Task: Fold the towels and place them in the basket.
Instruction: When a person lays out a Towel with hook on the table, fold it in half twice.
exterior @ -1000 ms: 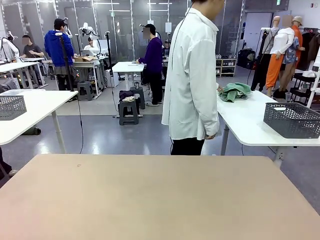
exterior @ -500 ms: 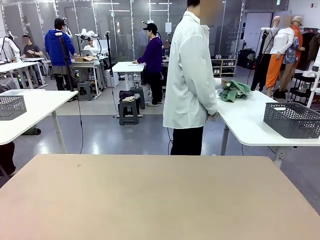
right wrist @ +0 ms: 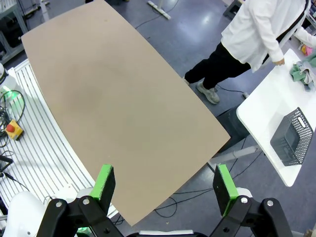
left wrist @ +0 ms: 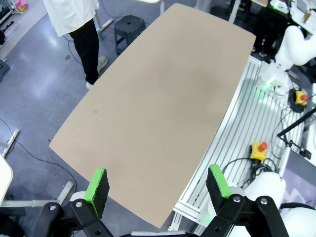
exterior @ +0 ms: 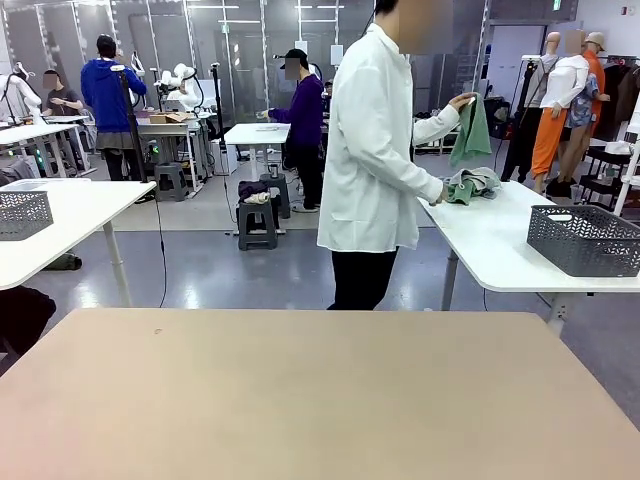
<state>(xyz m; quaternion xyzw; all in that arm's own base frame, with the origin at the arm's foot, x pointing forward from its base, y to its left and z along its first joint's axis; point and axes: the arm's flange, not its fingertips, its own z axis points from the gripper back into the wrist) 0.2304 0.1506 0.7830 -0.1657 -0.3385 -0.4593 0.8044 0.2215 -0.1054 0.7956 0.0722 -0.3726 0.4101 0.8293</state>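
Well, the left jaws stand wide apart, holding nothing. A person [exterior: 372,150] stands at the left end of the white bench [exterior: 500,250]. One hand [exterior: 462,100] lifts a green towel [exterior: 470,130] above that bench, and the other hand [exterior: 440,196] rests at a crumpled towel [exterior: 474,183] lying on its far left part. The basket [exterior: 585,240] sits on the bench's right part, well apart from both towels. The right jaws gape wide too, empty.

The right pincer [right wrist: 163,182], green pads spread wide with nothing between them, hangs above a tan rectangular worktop [right wrist: 113,98]. Beyond it, toward the upper right, a person in a white coat [right wrist: 256,29] stands by a white worktop [right wrist: 266,113] carrying a dark grey wire-mesh basket [right wrist: 291,138] and crumpled green terry towels [right wrist: 300,73].
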